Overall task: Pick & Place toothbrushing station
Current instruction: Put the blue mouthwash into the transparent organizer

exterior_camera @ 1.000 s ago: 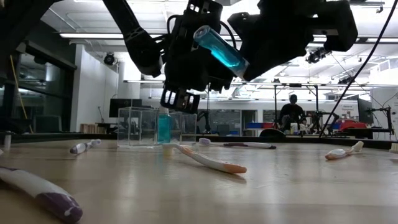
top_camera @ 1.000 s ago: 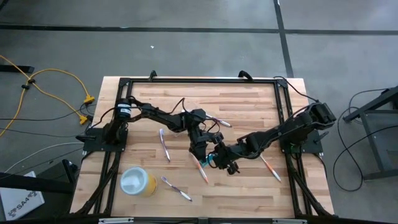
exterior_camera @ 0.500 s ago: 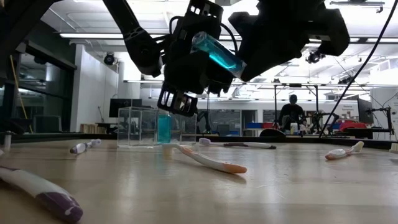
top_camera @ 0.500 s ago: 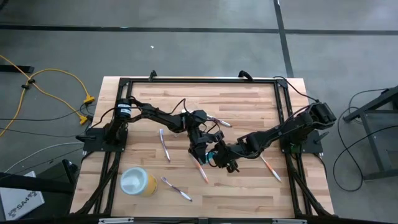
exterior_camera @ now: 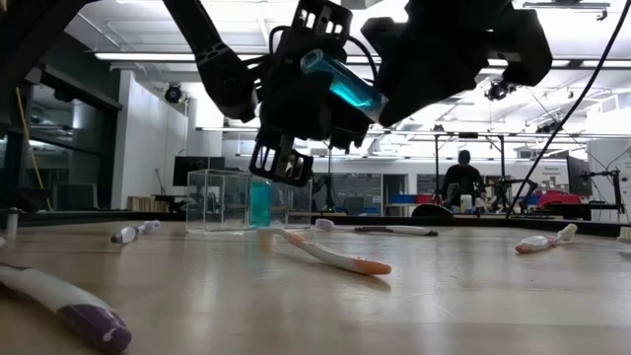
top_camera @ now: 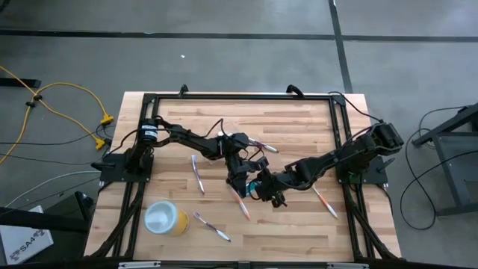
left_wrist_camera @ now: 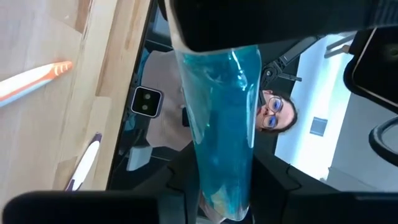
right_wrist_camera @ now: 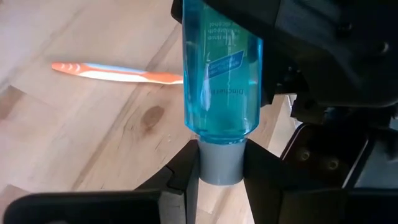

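Observation:
A blue tube (exterior_camera: 343, 84) with a grey cap hangs tilted in the air over the table's middle, between my two grippers. My right gripper (right_wrist_camera: 221, 177) is shut on its cap end. My left gripper (left_wrist_camera: 222, 202) is closing on its other end. In the high view the tube (top_camera: 256, 187) shows between the two arms. A second blue tube (exterior_camera: 260, 204) stands upright at the clear plastic cup (exterior_camera: 217, 202); I cannot tell whether it is inside. An orange toothbrush (top_camera: 243, 203), a white one (top_camera: 198, 173) and a purple one (top_camera: 213, 226) lie flat on the table. My left gripper has its two fingers (left_wrist_camera: 183, 190) closing on opposite sides of the tube's rounded bottom end (left_wrist_camera: 217, 186), coming at it across the tube's length. The tube is clear of the table. My right gripper pinches the grey cap (right_wrist_camera: 221, 163) between its two fingers, coming along the tube from the cap end, and the tube stands out ahead of the fingers, tilted and lifted clear.
A yellow cup (top_camera: 166, 218) stands near the table's front left. More toothbrushes lie at the right (top_camera: 325, 202) and far middle (top_camera: 263, 144). A black frame (top_camera: 239, 96) rims the table. A person (exterior_camera: 458, 177) is in the room behind.
My right gripper has gone a little toward the table's left and my left gripper, carrying the blue tube. The tube's bottom end has moved closer in at my left gripper, which has tipped slightly.

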